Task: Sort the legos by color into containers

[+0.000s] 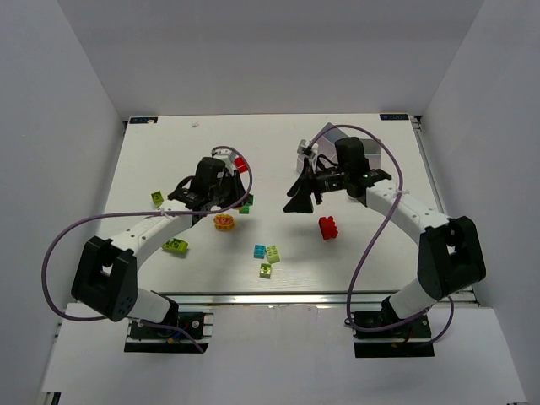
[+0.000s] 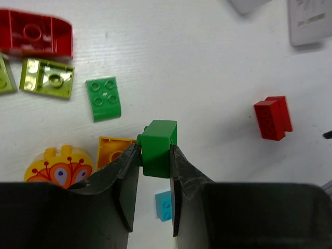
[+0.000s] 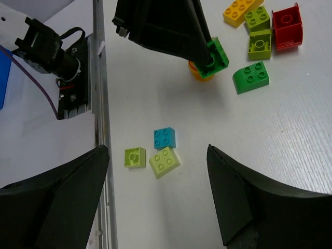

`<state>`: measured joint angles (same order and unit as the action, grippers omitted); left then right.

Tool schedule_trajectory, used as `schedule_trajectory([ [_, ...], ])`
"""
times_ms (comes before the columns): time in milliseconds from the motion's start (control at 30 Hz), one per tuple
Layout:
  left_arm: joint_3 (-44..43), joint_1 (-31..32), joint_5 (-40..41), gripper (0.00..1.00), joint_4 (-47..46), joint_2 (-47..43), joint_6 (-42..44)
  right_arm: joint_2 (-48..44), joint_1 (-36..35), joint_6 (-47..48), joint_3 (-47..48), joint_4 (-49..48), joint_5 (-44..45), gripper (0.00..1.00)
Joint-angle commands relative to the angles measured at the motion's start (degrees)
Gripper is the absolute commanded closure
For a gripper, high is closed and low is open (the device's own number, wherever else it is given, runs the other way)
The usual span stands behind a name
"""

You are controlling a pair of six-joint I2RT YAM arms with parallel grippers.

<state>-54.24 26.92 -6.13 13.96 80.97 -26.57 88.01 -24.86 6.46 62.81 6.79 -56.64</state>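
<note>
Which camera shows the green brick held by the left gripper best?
Left wrist: the green brick sits centred and close, clamped by the left gripper. Right wrist shows it smaller, partly covered by that gripper. Top external: just a small green patch at the left gripper.

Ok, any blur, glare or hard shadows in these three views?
Top external: even bright light, only faint shadows on the table. Left wrist: the green brick in the left hand is sharp, the red brick at the top edge slightly soft. Right wrist: the cyan brick is sharp, the fingers of the right hand dark and featureless.
</note>
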Motion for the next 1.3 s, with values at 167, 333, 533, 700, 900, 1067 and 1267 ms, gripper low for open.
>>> schedule_trajectory([
  [167, 2.4, 0.0, 9.3, 0.85, 0.5, 2.2, 1.9, 1.8, -0.5, 3.6, 0.4, -1.0, 2.3, 0.18],
  [333, 0.9, -0.1, 11.1, 0.85, 0.0, 6.5, 5.1, 1.0, -0.6, 3.6, -1.5, -1.5, 3.1, 0.18],
  [533, 0.7, -0.1, 11.3, 0.82, -1.6, 9.3, 5.7, 0.7, -0.5, 3.8, -1.9, -1.4, 3.5, 0.17],
  [700, 0.3, -0.1, 12.1, 0.74, -1.3, 9.5, 5.7, 0.8, -0.5, 4.2, -2.0, -1.2, 3.5, 0.17],
  [900, 0.5, -0.1, 10.4, 0.79, -1.7, 9.2, 6.0, 1.0, -0.5, 4.4, -1.7, -1.0, 3.6, 0.16],
  [1067, 1.1, -0.1, 0.9, 0.83, -4.5, 6.8, 3.2, 1.4, -1.4, 5.3, -1.0, 0.1, 2.9, 0.12],
  [1267, 6.5, -0.2, -12.8, 0.84, -15.9, -0.7, -2.2, 4.2, -1.9, -6.9, 0.3, -6.2, -3.1, 0.11],
])
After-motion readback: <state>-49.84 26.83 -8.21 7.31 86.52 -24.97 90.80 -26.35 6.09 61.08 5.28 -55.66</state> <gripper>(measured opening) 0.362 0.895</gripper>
